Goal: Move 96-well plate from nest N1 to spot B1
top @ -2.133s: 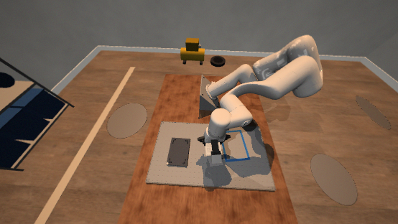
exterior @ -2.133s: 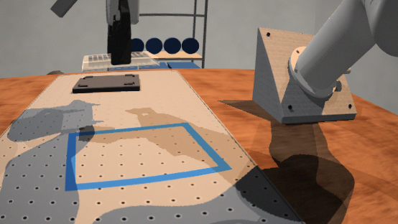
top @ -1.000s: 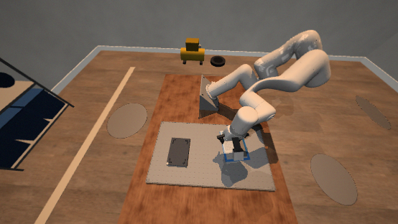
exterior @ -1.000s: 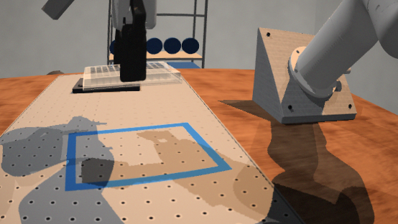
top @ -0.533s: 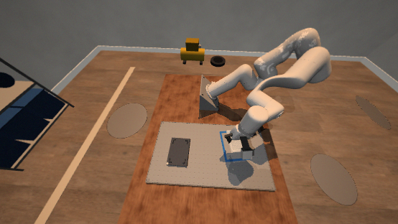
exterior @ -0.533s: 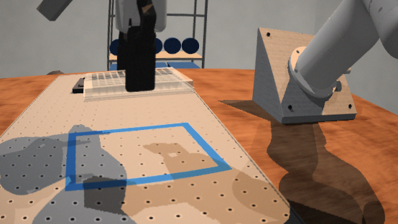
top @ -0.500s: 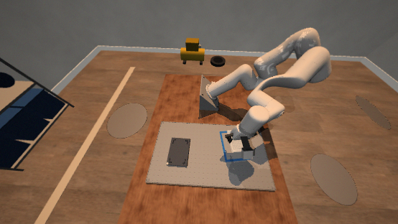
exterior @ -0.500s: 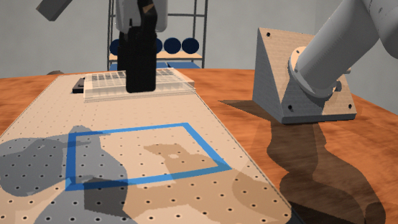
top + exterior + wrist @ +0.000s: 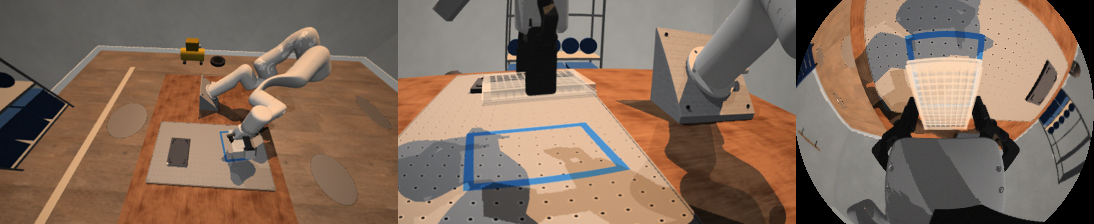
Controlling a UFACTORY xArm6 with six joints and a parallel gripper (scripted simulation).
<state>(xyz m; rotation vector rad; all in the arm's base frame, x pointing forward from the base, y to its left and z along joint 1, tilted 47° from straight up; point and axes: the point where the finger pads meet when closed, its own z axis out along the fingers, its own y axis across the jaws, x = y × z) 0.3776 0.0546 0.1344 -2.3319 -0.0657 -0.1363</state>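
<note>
I am seeing the 96-well plate (image 9: 506, 86) hanging in the air, level and right way up, with the gripper (image 9: 240, 140) clamping it across its short width (one black finger (image 9: 541, 54) is covering the middle of its near long side in the exterior view). In the top view the plate (image 9: 238, 145) is sitting over the blue taped outline B1 (image 9: 222, 145), toward 3 o'clock on the perforated deck (image 9: 201, 172); in the exterior view it is floating above the deck, and the outline (image 9: 599, 143) is lying bare on the deck below, crossed by shadows. In the wrist view the plate (image 9: 945, 92) is filling the gap between both fingers, its far edge cutting across the two side strips of the blue tape.

The dark plate nest N1 (image 9: 178, 152) is lying at about 9 o'clock on the deck, well apart from the plate. The arm's wedge-shaped mount (image 9: 205, 104) is standing at 12 o'clock off the deck, on the wooden table (image 9: 179, 93). Farther back, a yellow compressor (image 9: 192, 51) and a black ring (image 9: 218, 61) are resting near the wall.
</note>
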